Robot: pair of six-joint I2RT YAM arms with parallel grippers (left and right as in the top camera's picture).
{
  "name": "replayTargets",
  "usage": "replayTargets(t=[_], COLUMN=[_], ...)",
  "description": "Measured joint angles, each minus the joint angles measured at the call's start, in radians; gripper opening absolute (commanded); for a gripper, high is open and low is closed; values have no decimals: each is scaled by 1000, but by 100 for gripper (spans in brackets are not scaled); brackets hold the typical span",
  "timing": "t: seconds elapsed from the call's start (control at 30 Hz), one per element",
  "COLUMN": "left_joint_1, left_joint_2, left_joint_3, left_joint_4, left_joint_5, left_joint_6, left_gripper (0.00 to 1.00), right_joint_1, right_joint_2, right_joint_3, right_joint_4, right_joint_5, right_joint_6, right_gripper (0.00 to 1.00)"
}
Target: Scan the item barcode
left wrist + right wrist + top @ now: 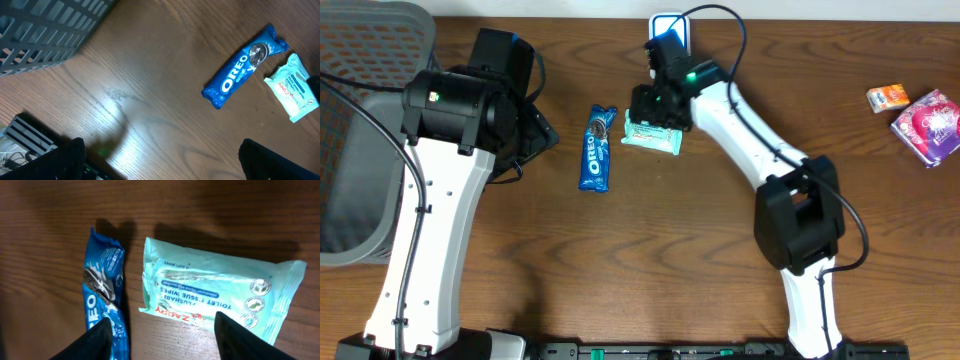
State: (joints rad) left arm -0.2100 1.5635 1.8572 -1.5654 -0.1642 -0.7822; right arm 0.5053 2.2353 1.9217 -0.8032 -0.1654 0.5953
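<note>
**A:** Overhead. Where is the item?

**B:** The wipes pack (651, 136) lies flat on the table (650, 260), near the far edge at centre, directly under the right gripper (656, 116). The Oreo pack (597, 148) lies just beside it on the left, not touching. A white-and-blue object (670, 25) sits at the far edge behind that arm.

**A:** Open room?

**B:** Bare wood across the near half. A grey basket (360, 120) fills the left edge. An orange box (887, 96) and a pink packet (928, 122) sit near the right edge, well apart from the item. The left gripper (544, 135) hovers between the grey basket and the Oreo pack.

**A:** Left wrist.

**B:** Its fingers (65, 160) stand wide apart with nothing between them, only bare table below. The grey basket's corner is at top left. The Oreo pack and the wipes pack are at upper right, with a narrow gap between them.

**A:** Right wrist.

**B:** Jaws parted, holding nothing. One finger (95, 342) overlaps the Oreo pack's end, the other overlaps the wipes pack's long edge. Contact cannot be told. The wipes pack is printed side up, with a strip of wood between it and the Oreo pack.
</note>
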Motion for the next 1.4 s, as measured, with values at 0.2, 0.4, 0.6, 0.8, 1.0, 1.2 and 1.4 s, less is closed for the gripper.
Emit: replayTargets(t=[0.2,0.4,0.6,0.8,1.0,1.2,1.4], left_joint_1=[0,0,0,0,0,0,0], left_joint_2=[0,0,0,0,0,0,0], left_joint_3=[0,0,0,0,0,0,0], left_joint_4=[0,0,0,0,0,0,0], left_joint_5=[0,0,0,0,0,0,0], left_joint_6=[0,0,0,0,0,0,0], left_gripper=[98,98,98,98,98,98,98], right_joint_1=[86,138,144,135,120,81,7], right_joint_2=[12,94,107,108,107,51,-20], right_joint_3=[0,0,0,0,0,-2,-2], right_joint_4=[27,29,-64,-222,-360,-316,-178], right_joint_5=[182,281,332,372,439,382,176], right_joint_6=[60,68,27,-111,-125,45,281], right_gripper=[63,65,65,70,67,67,66])
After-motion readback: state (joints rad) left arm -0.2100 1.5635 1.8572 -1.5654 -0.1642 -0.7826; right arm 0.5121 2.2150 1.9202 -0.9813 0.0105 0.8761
